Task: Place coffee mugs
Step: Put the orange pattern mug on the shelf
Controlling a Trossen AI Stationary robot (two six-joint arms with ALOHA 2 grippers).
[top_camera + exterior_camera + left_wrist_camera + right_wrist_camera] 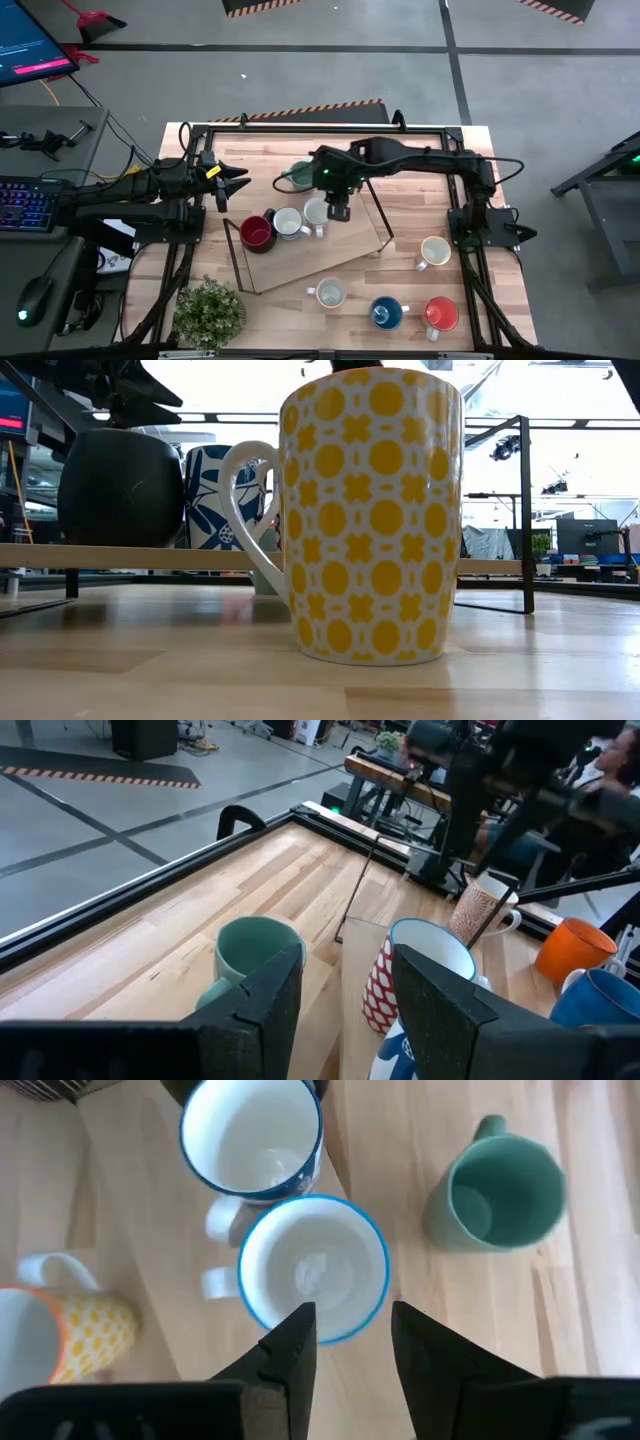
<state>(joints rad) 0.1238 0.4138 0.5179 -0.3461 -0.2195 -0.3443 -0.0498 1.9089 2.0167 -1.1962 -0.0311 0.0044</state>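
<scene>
Three coffee mugs stand in a row on the raised wooden board of a black wire rack [385, 228]: a dark red mug [256, 232], a white mug [288, 222] and a blue-rimmed white mug [316, 212]. My right gripper [350, 1335] hangs open above the blue-rimmed mug [315, 1270], pointing steeply down, clear of it. A teal-green mug [297, 175] stands on the table beyond the rack. My left gripper [235, 183] waits open at the table's left, nothing between its fingers [345, 990]. A yellow-patterned mug [370, 510] stands near the front edge.
On the near right of the table stand a cream mug [433, 250], a blue mug [386, 313] and an orange-red mug [440, 313]. A potted green plant [210, 312] sits at the near left corner. A black frame [300, 127] rims the table.
</scene>
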